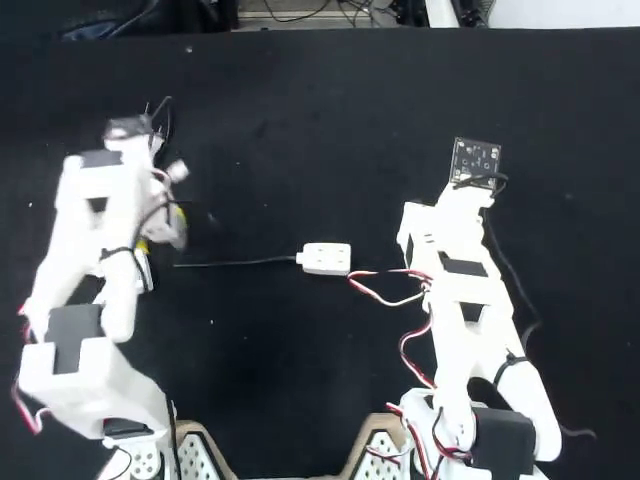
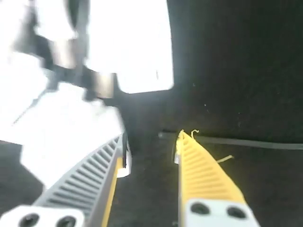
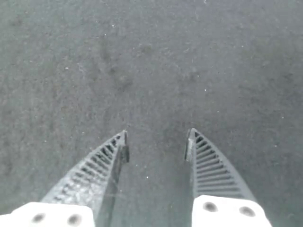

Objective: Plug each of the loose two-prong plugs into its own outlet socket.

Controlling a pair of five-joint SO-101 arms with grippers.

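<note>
Your left gripper (image 2: 152, 137) is partly open and empty, thin black cord (image 2: 246, 141) lying crosswise just past its tips.

The table (image 1: 300, 120) is black with pale flecks. The left arm (image 1: 90, 260) and right arm (image 1: 465, 290) are white. The outlet (image 1: 325, 259) is white and its cord (image 1: 235, 263) black. Red and white wires (image 1: 368, 288) run beside the right arm. The left gripper (image 2: 151, 142) has one yellow ribbed finger (image 2: 203, 170) and one grey ribbed finger (image 2: 85, 177) edged in yellow. The right gripper (image 3: 156, 142) has dark grey ribbed fingers (image 3: 210, 165).
</note>
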